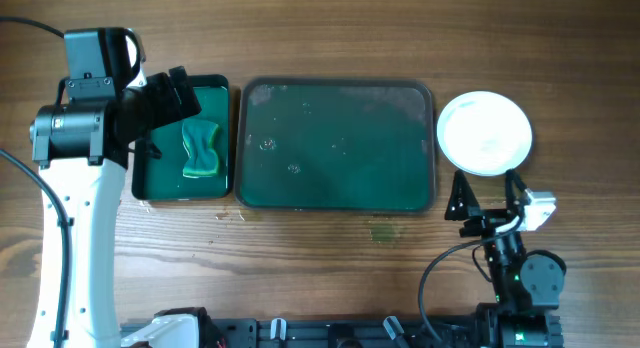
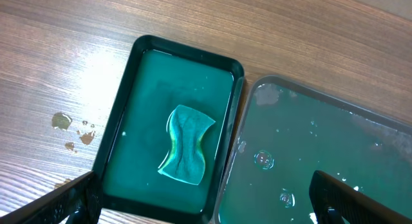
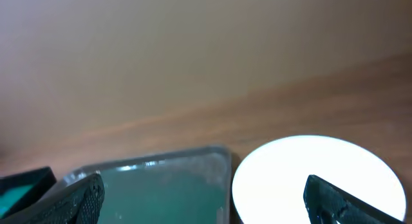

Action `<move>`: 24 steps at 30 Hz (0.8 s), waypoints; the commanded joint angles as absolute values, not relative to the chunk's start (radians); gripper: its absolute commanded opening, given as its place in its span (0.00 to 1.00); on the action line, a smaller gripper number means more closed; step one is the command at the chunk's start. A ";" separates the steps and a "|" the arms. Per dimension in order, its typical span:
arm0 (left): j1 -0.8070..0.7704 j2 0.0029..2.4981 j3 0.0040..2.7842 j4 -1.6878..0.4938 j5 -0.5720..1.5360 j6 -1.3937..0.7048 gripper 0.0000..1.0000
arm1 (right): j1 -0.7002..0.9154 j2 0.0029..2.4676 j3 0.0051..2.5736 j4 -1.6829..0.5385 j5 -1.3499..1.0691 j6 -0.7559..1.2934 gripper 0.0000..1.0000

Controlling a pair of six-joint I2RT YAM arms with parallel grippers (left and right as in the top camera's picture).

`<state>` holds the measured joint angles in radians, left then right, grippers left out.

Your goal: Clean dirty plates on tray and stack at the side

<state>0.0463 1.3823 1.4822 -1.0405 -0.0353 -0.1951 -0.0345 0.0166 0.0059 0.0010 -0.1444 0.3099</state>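
A large dark green tray (image 1: 335,193) lies mid-table, wet, with no plate on it; it also shows in the left wrist view (image 2: 360,127) and the right wrist view (image 3: 161,185). White plates (image 1: 485,133) sit stacked on the table right of the tray, also in the right wrist view (image 3: 315,176). A green sponge (image 1: 201,151) lies in a small green tray (image 1: 145,183) at the left, seen in the left wrist view too (image 2: 187,145). My left gripper (image 1: 178,96) is open and empty above the small tray. My right gripper (image 1: 487,193) is open and empty near the plates' front edge.
Small brown stains mark the wood left of the small tray (image 2: 72,130). A faint smear (image 1: 383,231) lies on the table in front of the large tray. Bare wood surrounds the trays.
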 commanded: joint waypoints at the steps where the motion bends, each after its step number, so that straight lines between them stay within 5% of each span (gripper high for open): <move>1: 0.050 1.377 1.485 -1.037 -0.034 -0.191 1.00 | -0.036 0.011 0.005 0.008 -0.127 0.347 1.00; 24: 0.048 1.322 1.428 -1.037 -0.034 -0.191 1.00 | -0.036 0.014 0.005 0.008 -0.127 0.347 1.00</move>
<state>0.0463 1.3796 1.4719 -1.0397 -0.0353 -0.1951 -0.0345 0.0166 0.0063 0.0036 -0.1440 0.3370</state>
